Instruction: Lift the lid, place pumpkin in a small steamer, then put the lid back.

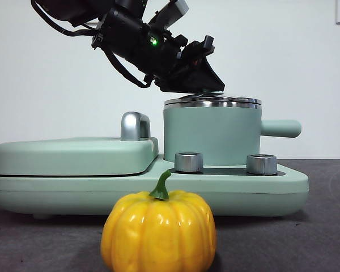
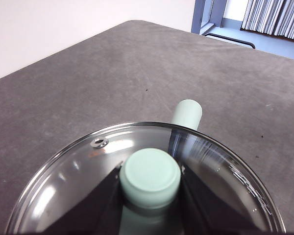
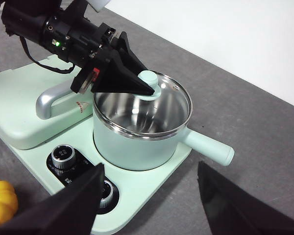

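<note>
The left gripper (image 2: 149, 183) is clamped on the knob of the lid (image 2: 78, 181), one jaw on each side of it. The lid sits on the pot (image 1: 212, 136), at most barely tilted up; the front view shows its steel rim right at the pot's rim. The step in hand looks like lifting the lid off. To do it well, the gripper should rise straight up until the lid's rim is well above the pot's rim, and only then carry it sideways, away from the handle (image 1: 280, 128), which points right. Keeping the lid level should stop the knob from slipping out of the grip. The pumpkin (image 1: 158, 232) stands on the table at the near edge, in front of the cooker base (image 1: 260, 190). The right gripper (image 3: 149, 196) waits with its jaws partly open, holding nothing, on the near right side of the pot.
</note>
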`<action>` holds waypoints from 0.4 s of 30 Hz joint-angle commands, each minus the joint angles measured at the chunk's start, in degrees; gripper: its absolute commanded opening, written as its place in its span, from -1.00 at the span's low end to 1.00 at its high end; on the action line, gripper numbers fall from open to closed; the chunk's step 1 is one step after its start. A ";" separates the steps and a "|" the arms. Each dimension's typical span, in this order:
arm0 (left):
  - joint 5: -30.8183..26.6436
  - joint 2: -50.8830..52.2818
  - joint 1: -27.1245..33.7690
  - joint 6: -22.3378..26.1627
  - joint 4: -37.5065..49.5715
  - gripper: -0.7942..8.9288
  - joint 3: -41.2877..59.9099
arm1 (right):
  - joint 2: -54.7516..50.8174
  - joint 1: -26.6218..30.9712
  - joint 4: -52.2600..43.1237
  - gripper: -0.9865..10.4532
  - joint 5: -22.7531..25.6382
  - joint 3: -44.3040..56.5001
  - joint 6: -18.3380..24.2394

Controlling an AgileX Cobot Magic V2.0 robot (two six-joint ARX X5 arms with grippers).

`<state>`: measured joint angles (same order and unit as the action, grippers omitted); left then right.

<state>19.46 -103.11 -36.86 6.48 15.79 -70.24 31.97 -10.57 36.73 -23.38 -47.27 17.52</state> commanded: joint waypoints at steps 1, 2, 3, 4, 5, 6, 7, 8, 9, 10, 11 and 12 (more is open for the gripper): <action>-0.22 -1.20 -0.28 -0.28 0.48 -0.82 -1.25 | 0.15 -0.28 -0.24 -0.30 0.07 -1.01 -0.98; -0.24 -1.20 -0.28 0.17 0.52 -0.82 -1.25 | 0.15 -0.28 -0.24 -0.30 0.07 -1.01 -1.01; -0.37 -1.18 -0.28 0.61 0.57 -0.82 -1.29 | 0.15 -0.28 -0.24 -0.30 0.04 -1.01 -1.01; -0.66 -1.18 -0.28 0.83 0.63 -0.82 -1.36 | 0.15 -0.28 -0.24 -0.30 0.07 -1.01 -1.01; -1.20 -1.16 -0.28 1.05 0.70 -0.82 -1.42 | 0.15 -0.28 -0.22 -0.30 0.04 -1.01 -1.01; -1.73 -1.09 -0.28 1.20 0.77 -0.82 -1.42 | 0.15 -0.28 -0.22 -0.30 0.07 -1.01 -1.01; -1.88 -1.03 -0.28 1.49 0.79 -0.82 -1.44 | 0.15 -0.28 -0.22 -0.30 0.07 -1.01 -1.01; -1.95 -0.87 -0.28 1.68 0.92 -0.82 -1.44 | 0.15 -0.28 -0.22 -0.30 0.07 -1.01 -1.01; -1.95 -0.63 -0.28 1.68 1.05 -0.82 -1.44 | 0.15 -0.28 -0.22 -0.30 0.07 -1.01 -1.01; -2.03 -0.42 -0.28 1.68 1.36 -0.82 -1.44 | 0.15 -0.28 -0.22 -0.30 0.07 -1.01 -1.03; -2.21 -0.20 -0.28 1.68 1.90 -0.82 -1.44 | 0.15 -0.28 -0.22 -0.30 0.07 -1.01 -1.03; -2.47 0.13 -0.31 1.68 2.56 -0.82 -1.44 | 0.15 -0.28 -0.22 -0.30 0.07 -1.01 -1.03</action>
<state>18.26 -103.09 -36.97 7.46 16.25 -70.24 31.97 -10.57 36.75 -23.38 -47.27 17.52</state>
